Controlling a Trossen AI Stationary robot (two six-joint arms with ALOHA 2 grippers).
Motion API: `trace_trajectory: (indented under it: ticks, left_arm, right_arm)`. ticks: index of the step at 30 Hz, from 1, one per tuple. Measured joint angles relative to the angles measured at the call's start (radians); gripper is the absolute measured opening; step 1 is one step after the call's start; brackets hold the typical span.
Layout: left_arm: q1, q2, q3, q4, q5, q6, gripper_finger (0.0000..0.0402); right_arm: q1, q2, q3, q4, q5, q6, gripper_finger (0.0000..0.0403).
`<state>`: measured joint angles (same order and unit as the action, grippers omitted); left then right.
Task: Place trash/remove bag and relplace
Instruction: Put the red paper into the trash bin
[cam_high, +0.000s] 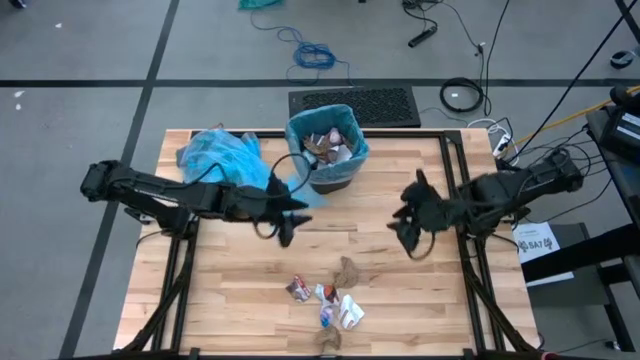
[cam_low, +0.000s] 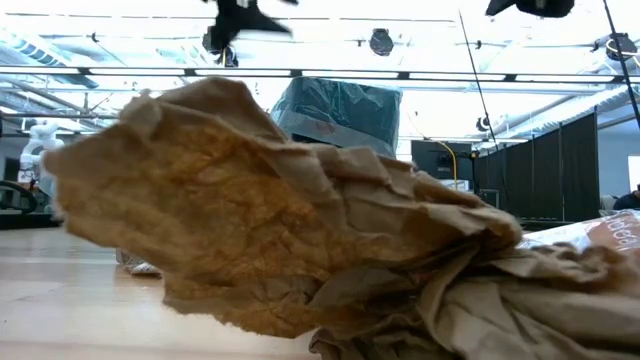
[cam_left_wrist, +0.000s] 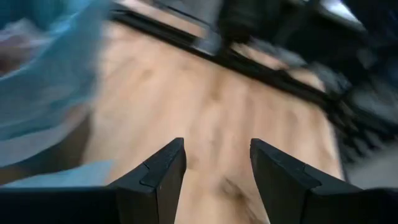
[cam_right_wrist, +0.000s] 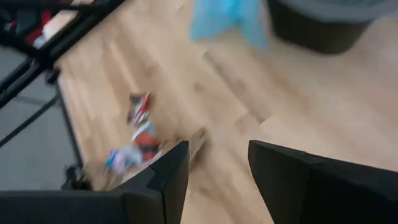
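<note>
A dark bin (cam_high: 326, 152) lined with a blue bag stands at the table's far middle, with trash (cam_high: 328, 143) inside; it also shows in the low view as the bin (cam_low: 338, 112). A loose blue bag (cam_high: 220, 156) lies crumpled on the table left of it. More trash (cam_high: 330, 298) lies near the front edge: a brown paper wad (cam_low: 300, 230) and small coloured scraps (cam_right_wrist: 140, 134). My left gripper (cam_high: 288, 222) (cam_left_wrist: 217, 168) hovers open in front of the bin, nothing between its fingers. My right gripper (cam_high: 408, 232) (cam_right_wrist: 217, 171) hovers open right of centre, above bare wood.
Black frame rails (cam_high: 468, 250) run along the table's left and right sides. A black grille mat (cam_high: 355, 103) and cables (cam_high: 316, 55) lie on the floor beyond the far edge. Bare wood (cam_high: 345, 235) lies between the two grippers.
</note>
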<state>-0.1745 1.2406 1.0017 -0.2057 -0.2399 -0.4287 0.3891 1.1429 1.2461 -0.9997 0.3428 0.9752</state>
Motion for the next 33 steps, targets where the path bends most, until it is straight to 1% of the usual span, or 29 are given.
trace_trajectory:
  ticks: [2, 5, 7, 9, 13, 16, 18, 20, 23, 25, 31, 33]
  left_arm:
    - [-0.049, -0.002, 0.072, -0.153, 0.03, 0.076, 0.0182]
    - [-0.141, 0.015, 0.167, -0.381, 0.037, 0.157, 0.0182]
    - [-0.197, 0.038, 0.2, -0.459, 0.037, 0.18, 0.0182]
    - [-0.252, 0.06, 0.202, -0.495, 0.039, 0.181, 0.0182]
    - [-0.327, 0.13, 0.205, -0.488, 0.044, 0.175, 0.0182]
    - [-0.353, 0.204, 0.204, -0.486, 0.047, 0.175, 0.0182]
    - [-0.357, 0.249, 0.204, -0.484, 0.058, 0.182, 0.0182]
    - [-0.358, 0.298, 0.204, -0.47, 0.098, 0.211, 0.0182]
    - [-0.359, 0.379, 0.204, -0.428, 0.144, 0.246, 0.0182]
    - [-0.359, 0.428, 0.204, -0.4, 0.155, 0.273, 0.0182]
    - [-0.356, 0.533, 0.204, -0.394, 0.153, 0.341, 0.0182]
    - [-0.356, 0.558, 0.204, -0.394, 0.13, 0.365, 0.0182]
  right_arm:
    - [0.054, 0.02, 0.0, 0.0, 0.001, 0.036, 0.0157]
    - [0.137, 0.054, 0.0, 0.0, 0.014, 0.097, 0.0157]
    - [0.191, 0.08, 0.0, 0.0, 0.041, 0.141, 0.0157]
    - [0.239, 0.109, 0.0, 0.001, 0.067, 0.187, 0.0157]
    - [0.317, 0.167, 0.0, 0.008, 0.081, 0.276, 0.0157]
    - [0.364, 0.204, 0.0, 0.014, 0.08, 0.334, 0.0157]
    - [0.39, 0.226, 0.0, 0.027, 0.08, 0.369, 0.0157]
    - [0.413, 0.246, 0.0, 0.033, 0.08, 0.4, 0.0157]
    - [0.436, 0.274, 0.0, 0.045, 0.08, 0.443, 0.0157]
    - [0.45, 0.292, 0.0, 0.051, 0.08, 0.474, 0.0157]
    - [0.489, 0.332, 0.0, 0.081, 0.08, 0.553, 0.0157]
    - [0.499, 0.341, 0.0, 0.09, 0.08, 0.567, 0.0157]
